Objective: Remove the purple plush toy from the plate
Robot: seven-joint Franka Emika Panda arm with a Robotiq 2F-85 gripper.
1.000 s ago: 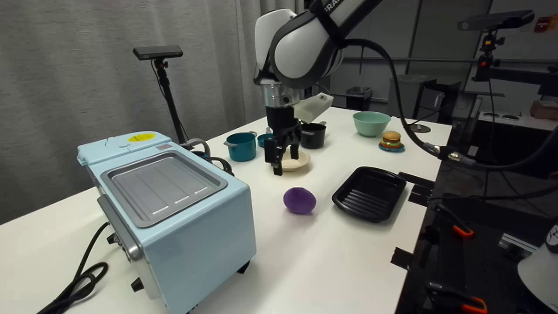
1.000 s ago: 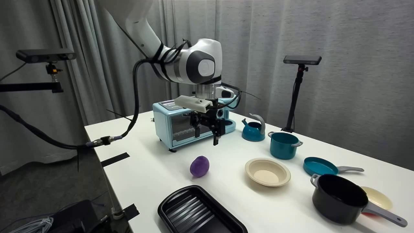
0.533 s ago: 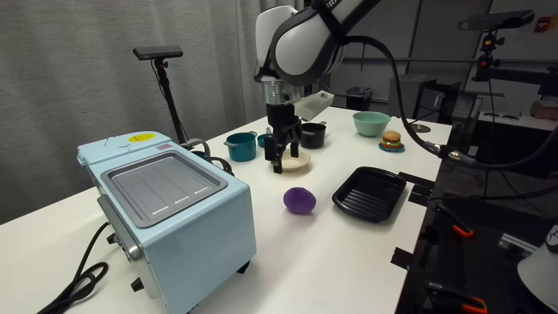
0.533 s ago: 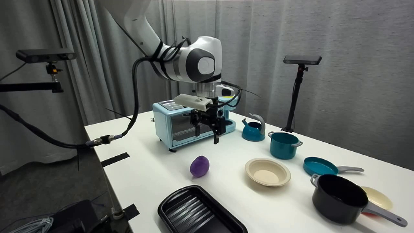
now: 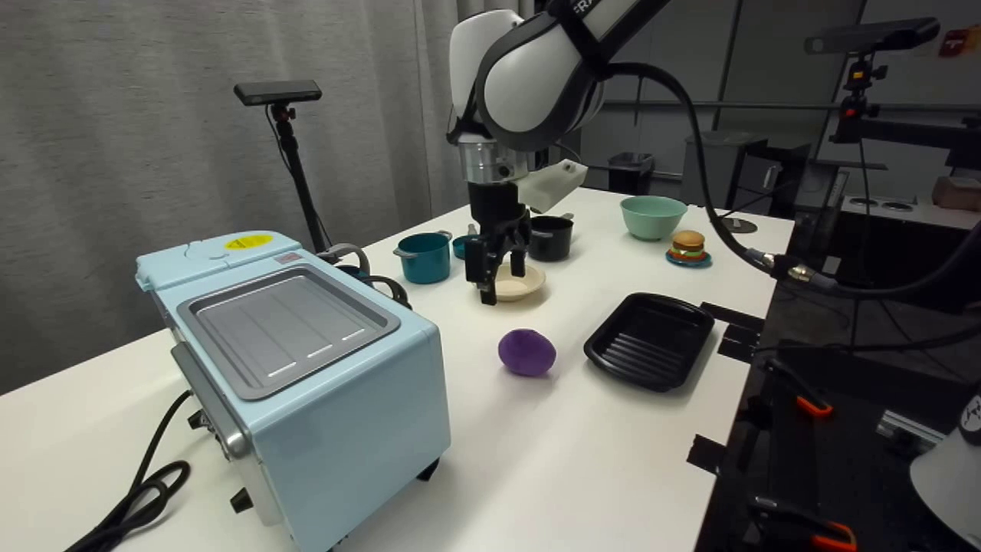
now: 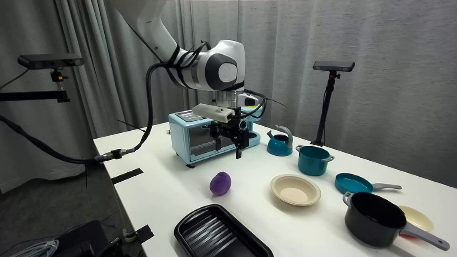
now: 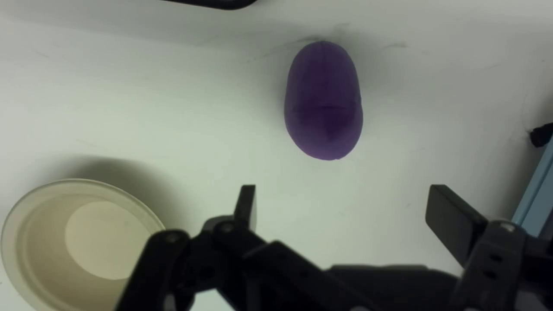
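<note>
Your tool (image 6: 228, 150) hangs spread, empty; purple toy (image 6: 220, 183) lies lower, slightly left in an exterior view, off the plate (image 6: 294, 195), long axis across your closing line.

Both exterior views: set back, angled down over table (image 5: 598, 460); wrist view: close, downward (all share purple toy (image 7: 324, 103)).

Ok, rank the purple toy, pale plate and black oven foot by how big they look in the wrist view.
Largest first:
1. Pale plate, even partly hidden
2. Purple toy
3. Black oven foot, at the right edge
</note>
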